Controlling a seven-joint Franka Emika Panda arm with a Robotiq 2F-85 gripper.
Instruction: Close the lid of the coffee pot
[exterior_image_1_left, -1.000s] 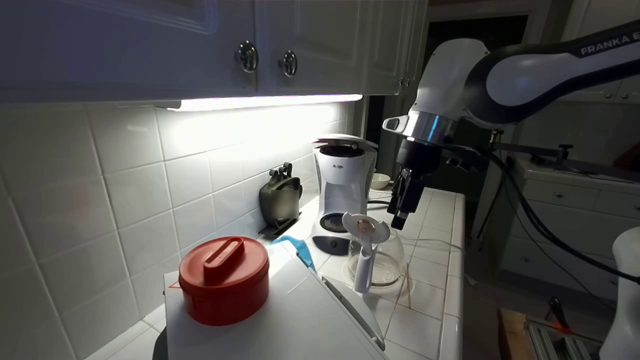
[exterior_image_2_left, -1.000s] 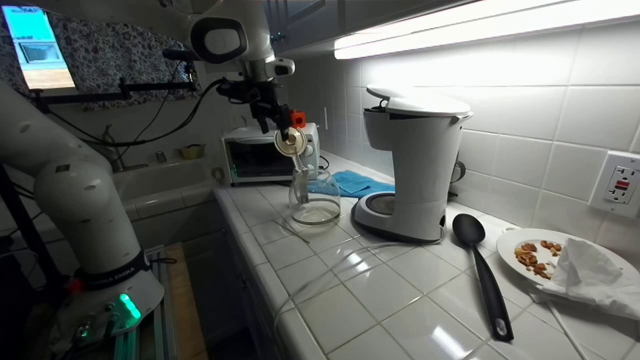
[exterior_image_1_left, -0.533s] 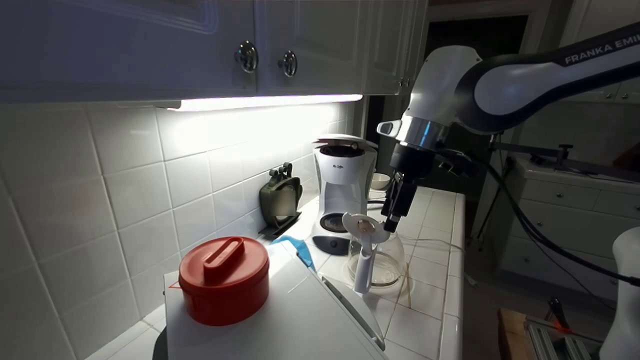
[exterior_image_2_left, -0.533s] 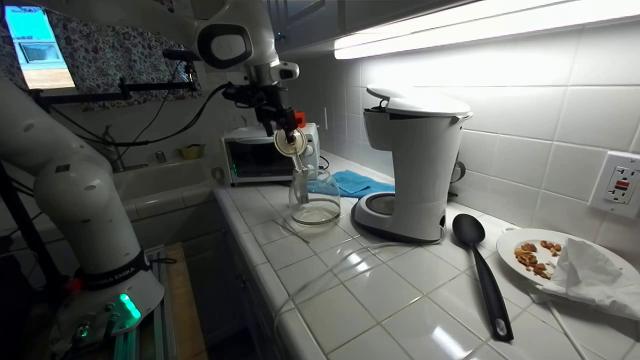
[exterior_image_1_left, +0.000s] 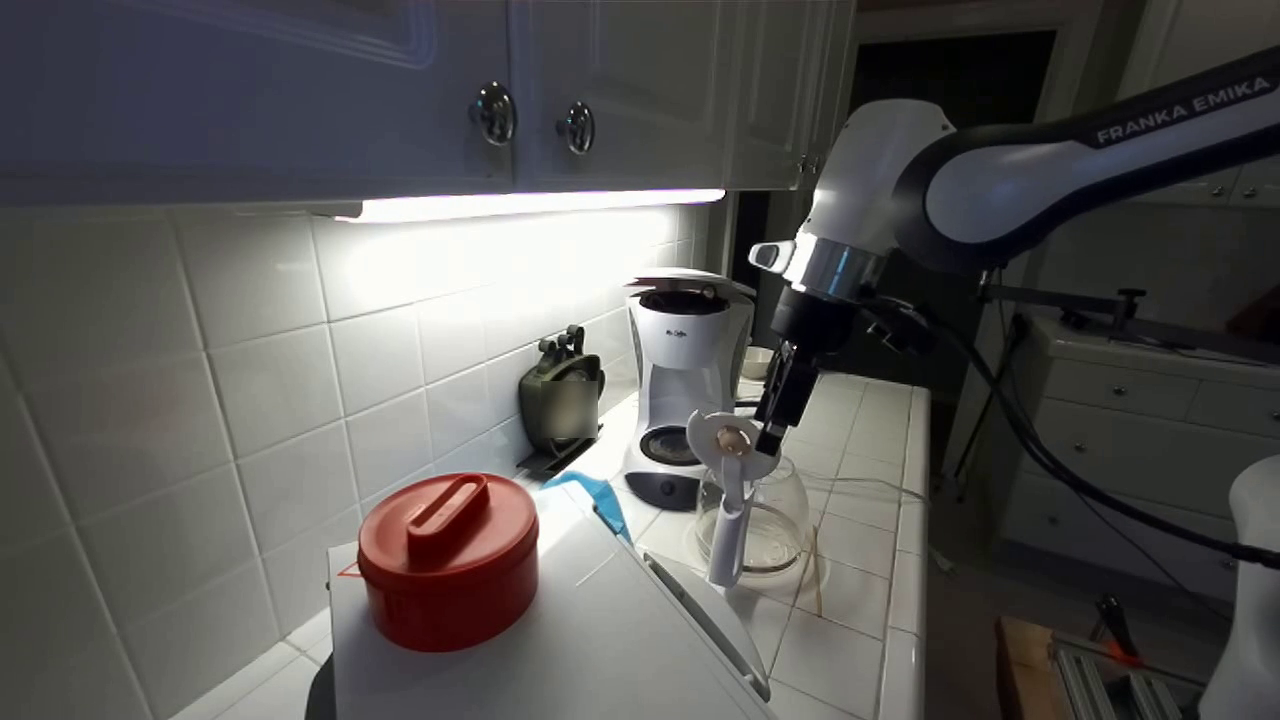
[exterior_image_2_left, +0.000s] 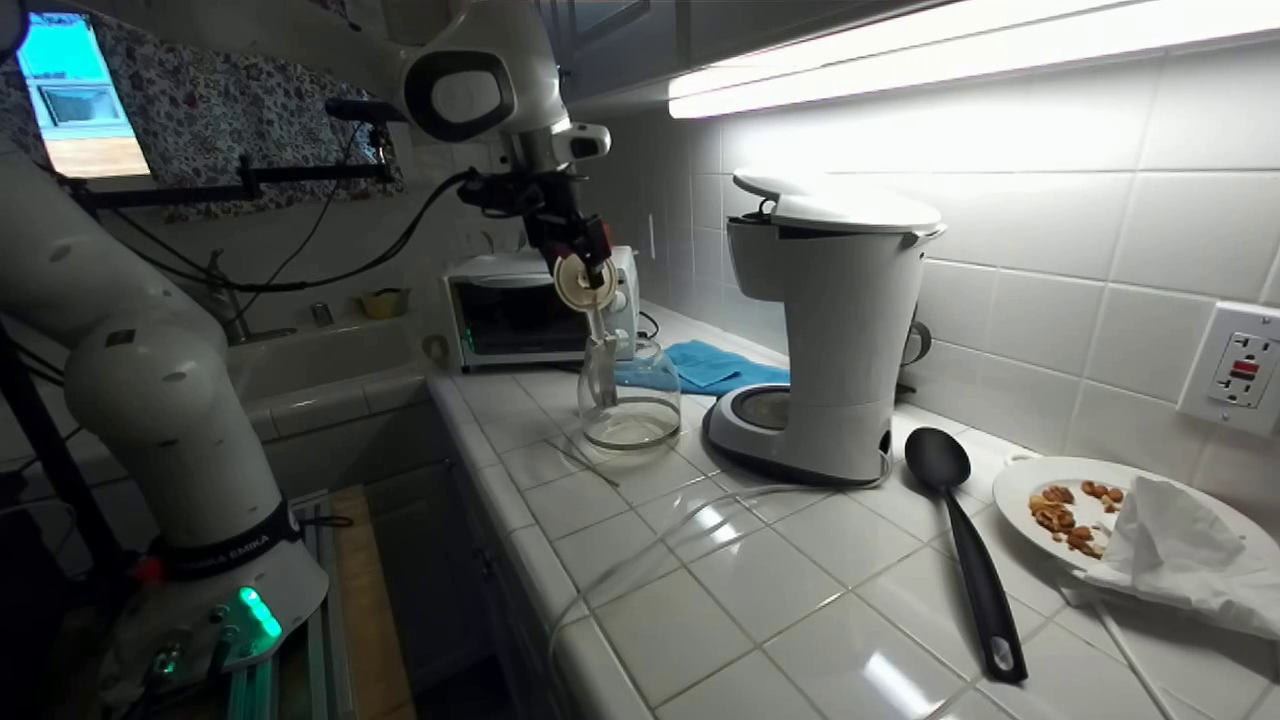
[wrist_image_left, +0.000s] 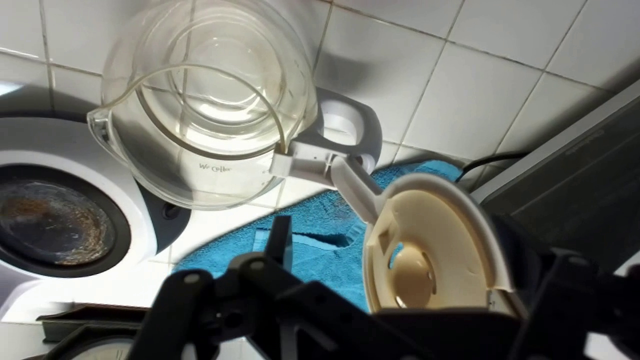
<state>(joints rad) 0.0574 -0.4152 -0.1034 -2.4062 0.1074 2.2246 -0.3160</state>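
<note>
The coffee pot (exterior_image_1_left: 780, 535) is a clear glass carafe standing upright on the tiled counter, also in the other exterior view (exterior_image_2_left: 635, 425) and wrist view (wrist_image_left: 215, 100). Its white handle (exterior_image_1_left: 730, 545) faces the toaster oven. Its lid (exterior_image_1_left: 712, 445) is hinged open and stands steeply above the handle. The lid's cream inner side shows in the wrist view (wrist_image_left: 450, 235). My gripper (exterior_image_1_left: 769, 442) is open at the lid, also in the exterior view (exterior_image_2_left: 577, 270). In the wrist view the lid is between my spread fingers (wrist_image_left: 400, 230). The right finger is close against the rim; contact is unclear.
The white coffee machine (exterior_image_2_left: 840, 360) stands beside the pot, its top lid raised. A white toaster oven (exterior_image_2_left: 520, 320) carries a red lidded pot (exterior_image_1_left: 450, 560). A blue cloth (exterior_image_2_left: 715, 365), a black spoon (exterior_image_2_left: 970, 540) and a plate (exterior_image_2_left: 1020, 520) with nuts lie on the counter.
My gripper has moved toward the coffee pot, its fingers reaching the lid. The lid has tipped slightly more upright. The pot's body has not moved.
</note>
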